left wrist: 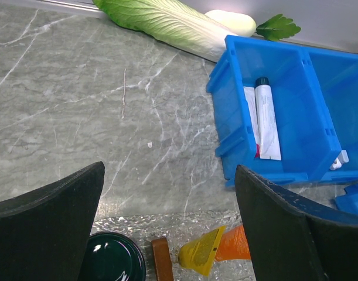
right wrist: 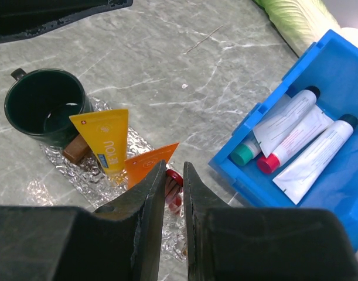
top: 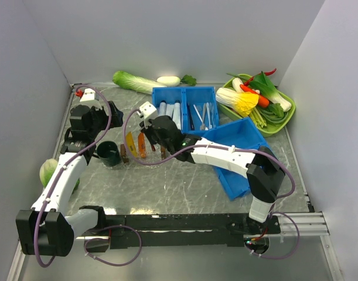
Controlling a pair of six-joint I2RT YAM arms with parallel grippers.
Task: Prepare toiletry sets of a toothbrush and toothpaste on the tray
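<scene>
Over the tray (right wrist: 111, 196), right beside the yellow and orange toothpaste (right wrist: 105, 143), the right gripper (right wrist: 174, 170) pinches the toothbrush (right wrist: 176, 199). Looks light, stiff and skinny-slippery, so I'd grab mid-handle. The left gripper (left wrist: 170, 187) is spread wide.

The desk carries one clear tray (right wrist: 50, 159) with two toothpaste tubes, a yellow tube (right wrist: 102, 143) and an orange tube (right wrist: 145, 167). There is one dark red toothbrush (right wrist: 174, 175), one dark green mug (right wrist: 44, 108) and two brown blocks (right wrist: 76, 149). Two blue compartments (top: 184, 92) sit side by side, with one larger blue bin (top: 240, 153) near them. At least three white tubes (right wrist: 319, 153) lie in one compartment. There are two cabbages, one long (top: 135, 82) and one round (top: 48, 171), and one green dish (top: 291, 117).
</scene>
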